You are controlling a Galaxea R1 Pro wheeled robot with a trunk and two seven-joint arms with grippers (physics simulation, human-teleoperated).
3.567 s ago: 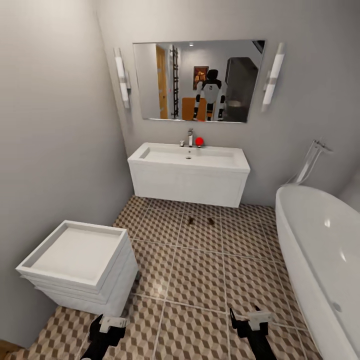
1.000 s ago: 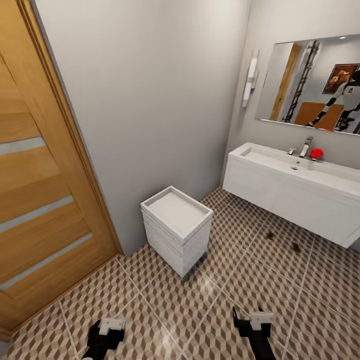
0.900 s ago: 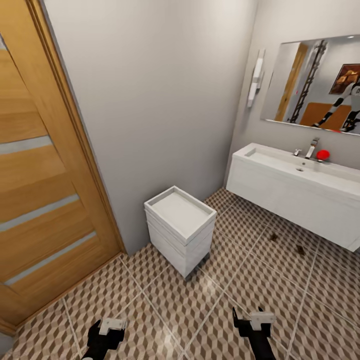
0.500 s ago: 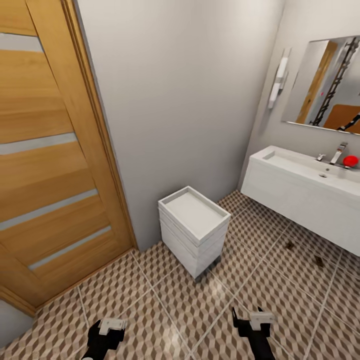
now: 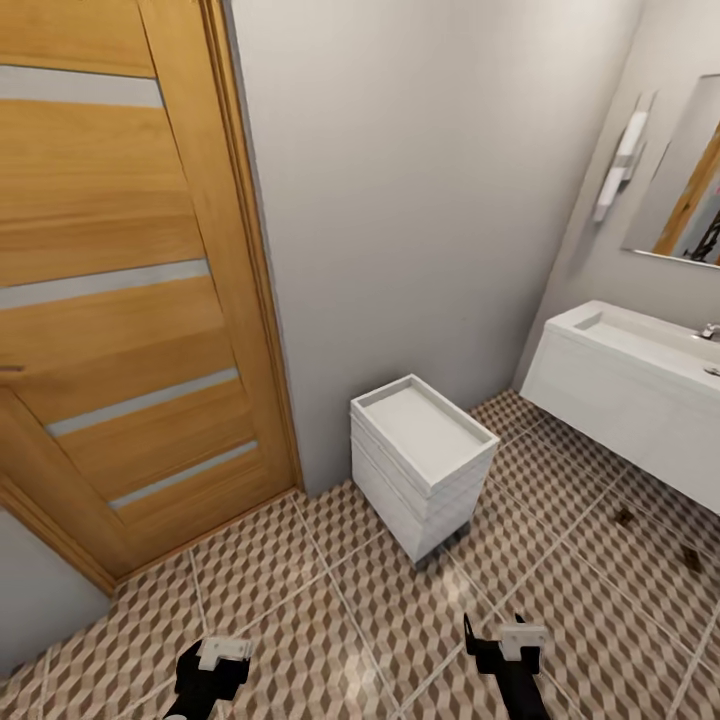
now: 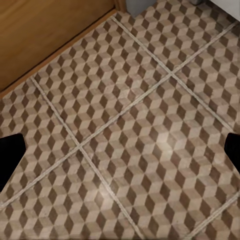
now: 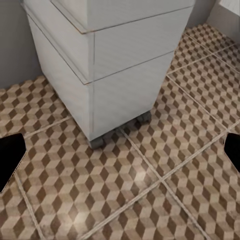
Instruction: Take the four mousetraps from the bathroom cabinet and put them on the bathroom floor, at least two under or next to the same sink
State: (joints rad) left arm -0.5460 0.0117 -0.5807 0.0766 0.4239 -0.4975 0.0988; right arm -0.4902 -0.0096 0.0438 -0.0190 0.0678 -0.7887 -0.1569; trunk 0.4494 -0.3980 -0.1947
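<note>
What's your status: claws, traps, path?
Both claws open, empty: left claw, right claw. Two mousetraps on bathroom floor by sink. White drawer cart ahead.

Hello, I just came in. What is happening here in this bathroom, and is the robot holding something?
The robot is not holding anything. Both its left gripper and right gripper hang low over the patterned bathroom floor, open and empty. Two mousetraps already lie on the tiles in front of the white sink. A small white drawer unit on wheels stands by the wall, next to a wooden door. The robot seems to be between steps, with no mousetrap in hand.
</note>
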